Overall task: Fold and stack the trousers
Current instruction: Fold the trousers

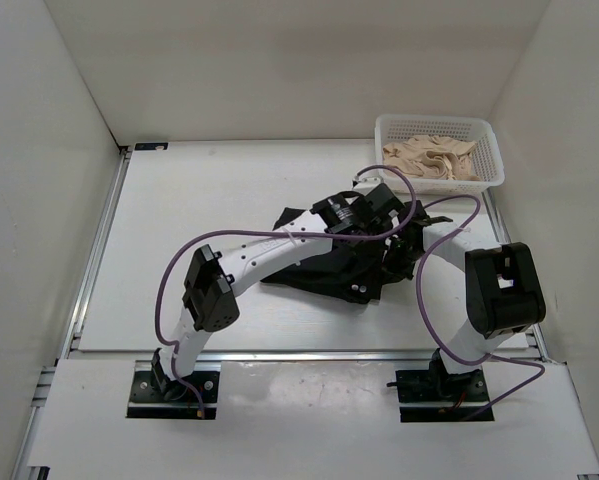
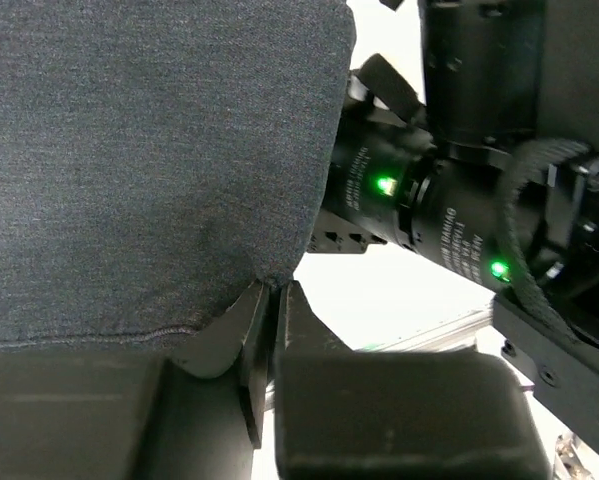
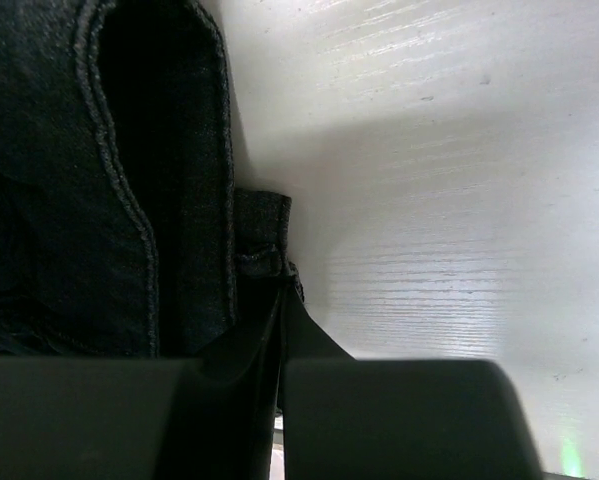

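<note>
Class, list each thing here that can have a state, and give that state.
trousers: bunched on the table, not folded flat.
left gripper: shut on the trousers.
right gripper: shut on the trousers' edge.
basket: upright, holding beige cloth.

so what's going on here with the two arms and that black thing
Two robot arms are working on black trousers bunched in the middle of the table. The left gripper is pinched shut on a fold of the fabric, the right gripper on a seamed edge close to the tabletop. The trousers are not yet neatly folded. A white basket at the far right corner holds beige cloth.
</note>
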Tool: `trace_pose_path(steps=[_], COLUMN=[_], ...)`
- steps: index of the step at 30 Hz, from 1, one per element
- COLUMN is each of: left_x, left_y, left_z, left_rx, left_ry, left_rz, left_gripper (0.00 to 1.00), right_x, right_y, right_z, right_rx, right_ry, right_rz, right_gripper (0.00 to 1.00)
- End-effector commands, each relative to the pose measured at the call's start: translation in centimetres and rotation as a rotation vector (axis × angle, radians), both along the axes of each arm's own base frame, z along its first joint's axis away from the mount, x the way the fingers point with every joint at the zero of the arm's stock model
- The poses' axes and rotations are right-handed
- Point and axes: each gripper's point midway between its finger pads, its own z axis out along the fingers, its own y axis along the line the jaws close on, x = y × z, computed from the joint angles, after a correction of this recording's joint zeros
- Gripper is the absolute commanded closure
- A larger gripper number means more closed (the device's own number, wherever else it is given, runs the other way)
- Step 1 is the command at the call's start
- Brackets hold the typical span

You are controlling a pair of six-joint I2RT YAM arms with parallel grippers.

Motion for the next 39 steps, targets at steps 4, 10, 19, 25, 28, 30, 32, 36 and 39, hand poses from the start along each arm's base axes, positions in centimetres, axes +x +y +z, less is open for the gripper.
trace_pose_path(steps=[4, 10, 19, 25, 28, 30, 32, 36, 39], left_x=[-1.3, -1.4, 4.2, 8.1, 7.7, 7.4, 5.9, 2.9, 1.2], left_y=[-1.3, 2.0, 14.0, 19.1, 19.7, 20.0, 20.7, 21.7, 22.2], left_z=[4.2, 8.9, 7.8, -0.7, -6.4, -9.6, -13.4, -15.3, -13.1], left_rx=[-0.134, -0.155, -0.006, 0.144, 0.201, 0.223, 0.275, 0.296, 0.256], left_ry=[-0.029, -0.111, -0.141, -0.022, 0.070, 0.130, 0.222, 0.276, 0.251], left_rz=[-0.034, -0.025, 0.142, 0.224, 0.204, 0.208, 0.216, 0.222, 0.204], left_gripper=[0.36, 0.19, 0.67, 0.90, 0.90, 0.90, 0.90, 0.90, 0.90], right_x=[1.1, -0.3, -0.9, 2.5, 2.2, 1.9, 0.5, -1.7, -1.6], right_y=[-0.5, -4.2, -7.5, 2.3, 4.6, 5.2, 4.7, 2.5, 1.9], right_z=[0.8, 2.8, 11.8, 16.6, 14.0, 11.7, 6.9, 0.8, 1.9], right_rx=[-0.044, -0.222, -0.332, 0.021, 0.073, 0.105, 0.076, -0.043, -0.086], right_ry=[-0.045, -0.068, -0.301, -0.449, -0.368, -0.321, -0.227, -0.065, -0.091], right_rz=[0.010, -0.017, -0.102, 0.120, 0.167, 0.175, 0.176, 0.151, 0.149], right_gripper=[0.87, 0.79, 0.81, 0.89, 0.89, 0.89, 0.90, 0.94, 0.96])
